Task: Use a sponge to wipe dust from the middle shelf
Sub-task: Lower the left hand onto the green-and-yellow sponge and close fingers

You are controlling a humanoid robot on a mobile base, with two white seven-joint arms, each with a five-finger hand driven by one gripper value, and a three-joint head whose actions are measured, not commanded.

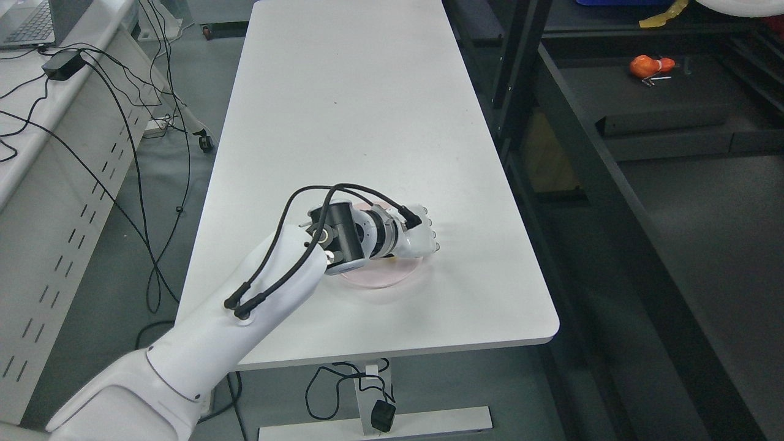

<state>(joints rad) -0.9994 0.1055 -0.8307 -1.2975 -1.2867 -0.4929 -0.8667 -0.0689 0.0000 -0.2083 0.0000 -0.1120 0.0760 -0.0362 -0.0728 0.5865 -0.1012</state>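
While the left hand (418,237) hovers over a pink plate (383,275) on the white desk (367,110), its fingers curl downward; whether they pinch anything cannot be told, and only a sliver of the yellow sponge is visible. Judged from this, a firm, level grasp should come first, before turning toward the dark shelf (643,104) on the right.

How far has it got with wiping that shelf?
Nothing looks wiped yet. The left hand is over a pink round plate on the white table; only a yellow edge of the sponge is visible from here. Left to do: carrying a sponge to the dark shelf and wiping it.
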